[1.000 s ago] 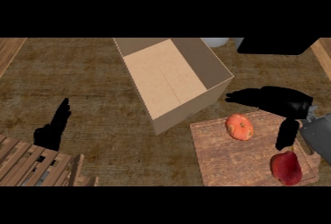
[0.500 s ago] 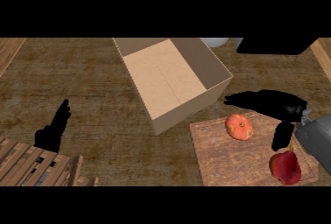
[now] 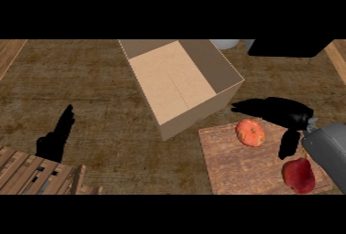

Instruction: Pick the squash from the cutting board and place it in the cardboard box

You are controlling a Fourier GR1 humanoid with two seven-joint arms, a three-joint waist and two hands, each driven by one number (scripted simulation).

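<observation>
An orange squash [image 3: 251,132] lies on the wooden cutting board [image 3: 243,164] at the lower right. My right hand [image 3: 280,111] hovers just behind and to the right of the squash, fingers stretched left and thumb hanging down beside it, open and holding nothing. The open cardboard box [image 3: 179,82] stands tilted in the middle, just left of the hand. My left hand [image 3: 57,137] rests open at the left edge, fingers up.
A dark red vegetable [image 3: 299,175] lies on the board's near right corner. A slatted wooden crate [image 3: 34,173] sits at the lower left. A black appliance [image 3: 290,47] and a pale bowl [image 3: 224,44] stand at the back right.
My right hand has moved slightly left and lower, closer over the squash. The squash, box and left hand have stayed in place.
</observation>
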